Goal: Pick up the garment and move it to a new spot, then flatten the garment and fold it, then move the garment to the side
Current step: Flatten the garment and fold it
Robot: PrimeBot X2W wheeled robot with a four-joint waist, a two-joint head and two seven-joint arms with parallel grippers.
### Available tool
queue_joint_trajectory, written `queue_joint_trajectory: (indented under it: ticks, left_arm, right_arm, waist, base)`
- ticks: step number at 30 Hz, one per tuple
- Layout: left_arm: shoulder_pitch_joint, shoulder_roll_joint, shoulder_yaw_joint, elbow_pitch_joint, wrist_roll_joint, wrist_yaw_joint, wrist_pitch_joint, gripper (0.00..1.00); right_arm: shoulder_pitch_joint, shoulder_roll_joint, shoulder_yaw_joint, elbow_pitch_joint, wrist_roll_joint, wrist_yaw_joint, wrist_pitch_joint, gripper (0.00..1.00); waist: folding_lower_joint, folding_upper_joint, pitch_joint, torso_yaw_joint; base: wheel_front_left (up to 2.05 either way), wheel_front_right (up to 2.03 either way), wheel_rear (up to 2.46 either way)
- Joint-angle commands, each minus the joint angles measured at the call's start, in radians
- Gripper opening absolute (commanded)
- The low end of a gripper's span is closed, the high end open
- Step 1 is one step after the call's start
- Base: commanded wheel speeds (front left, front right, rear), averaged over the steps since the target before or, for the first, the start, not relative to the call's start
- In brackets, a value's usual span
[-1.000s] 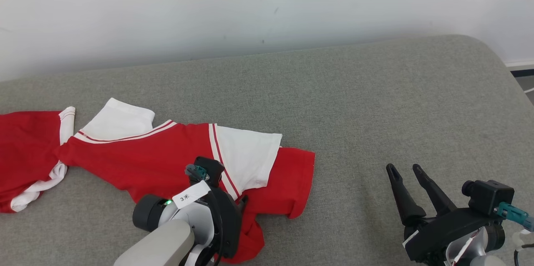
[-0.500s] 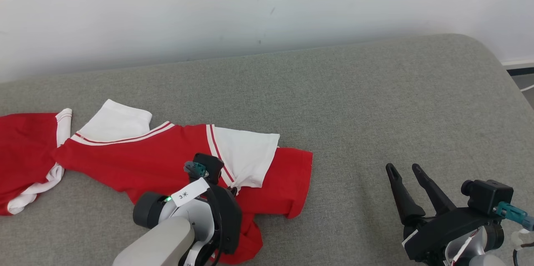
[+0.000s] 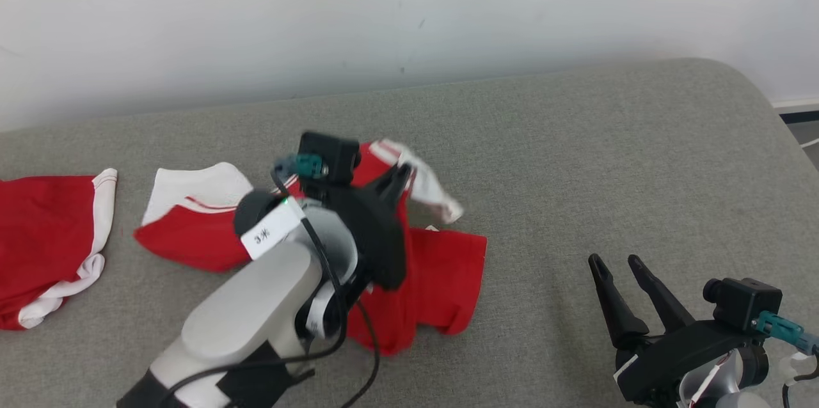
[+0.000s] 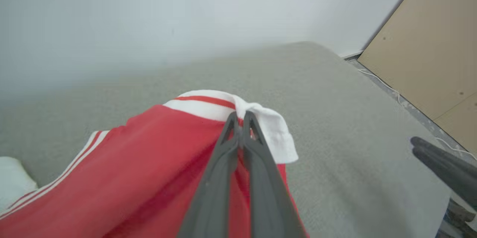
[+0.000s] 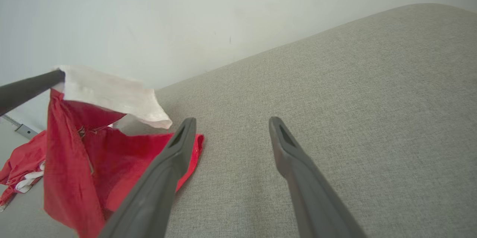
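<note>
Much garment (image 3: 448,274) behind left forearm (image 3: 249,312)

A red garment (image 3: 441,280) with white, red-striped sleeves hangs partly lifted off a grey upholstered surface (image 3: 576,158). It is pinched at a white sleeve edge by the left claw (image 3: 402,176), whose fingers are pressed together on the cloth. The raised part drapes down in folds, while its lower hem and the other white sleeve lie crumpled on the surface.
</note>
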Motion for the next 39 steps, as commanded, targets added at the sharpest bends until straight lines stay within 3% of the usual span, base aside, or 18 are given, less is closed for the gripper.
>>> queue_joint_trajectory:
  ticks: [1, 13, 19, 30, 39]
  left_arm:
    - [-0.03, -0.009, 0.017, -0.013, -0.012, -0.006, -0.016, 0.0]
    - [-0.203, -0.086, 0.135, -0.119, -0.043, -0.027, -0.153, 0.0]
    - [-0.228, -0.103, 0.219, -0.15, -0.089, -0.006, -0.246, 0.0]
    - [0.133, 0.042, 0.327, 0.003, -0.214, 0.096, -0.266, 0.0]
    - [0.243, 0.089, 0.432, 0.151, -0.28, 0.103, -0.34, 0.0]
  right_arm:
    - [-0.006, -0.004, 0.001, 0.002, 0.011, 0.0, -0.008, 1.0]
    - [0.005, -0.004, 0.007, 0.017, 0.016, 0.0, -0.018, 1.0]
    - [0.01, -0.004, 0.012, 0.021, 0.018, 0.0, -0.019, 1.0]
    - [0.017, -0.004, 0.002, 0.011, 0.006, 0.0, -0.011, 1.0]
    - [0.01, -0.004, 0.014, -0.005, -0.004, 0.0, 0.006, 1.0]
  waist:
    - [0.0, 0.0, -0.003, -0.002]
    - [0.0, 0.0, -0.017, -0.009]
    - [0.0, 0.0, -0.025, -0.008]
    - [0.0, 0.0, -0.021, 0.036]
    - [0.0, 0.0, -0.019, 0.062]
  base:
    - [0.0, 0.0, 0.0]
    - [0.0, 0.0, 0.0]
    - [0.0, 0.0, 0.0]
    - [0.0, 0.0, 0.0]
    - [0.0, 0.0, 0.0]
